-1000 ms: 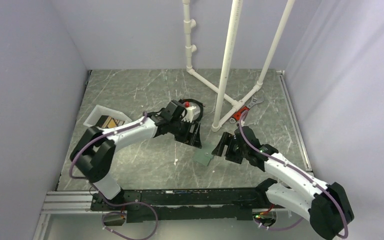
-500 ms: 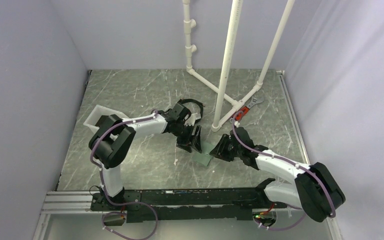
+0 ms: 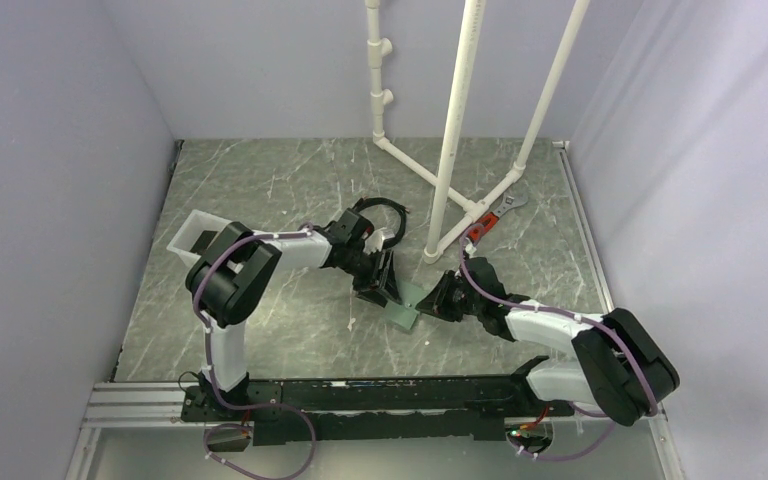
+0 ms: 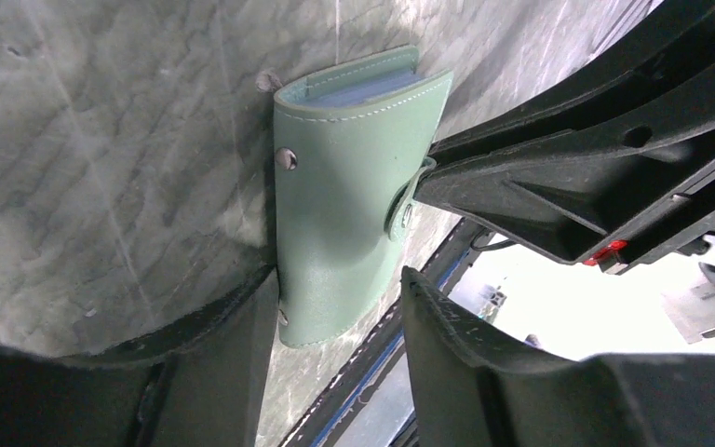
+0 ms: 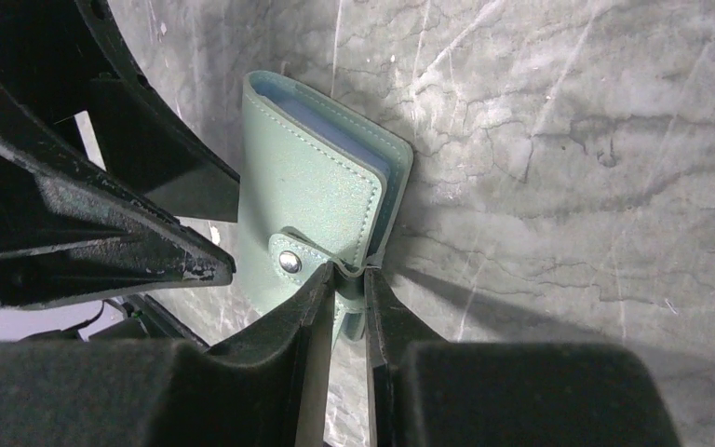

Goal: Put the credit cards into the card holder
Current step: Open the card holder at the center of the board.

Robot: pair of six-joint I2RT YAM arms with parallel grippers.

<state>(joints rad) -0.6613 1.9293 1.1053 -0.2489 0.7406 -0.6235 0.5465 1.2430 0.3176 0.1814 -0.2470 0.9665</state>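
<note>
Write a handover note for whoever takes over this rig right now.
Left tool: open, straddling one end of the card holder.
Right tool: shut on the holder's snap strap.
Card holder lies folded on the table, between both tools.
Credit cards: not made out; left arm covers most of the white tray.
Done: no card seen loaded.
To do: open holder, fetch and insert cards.

The left gripper (image 3: 388, 290) has been swung down and inward, its jaws now spread astride the card holder (image 4: 344, 186). The right gripper (image 5: 344, 279) has been slid left and is now pinched on the snap tab (image 5: 290, 257).
</note>
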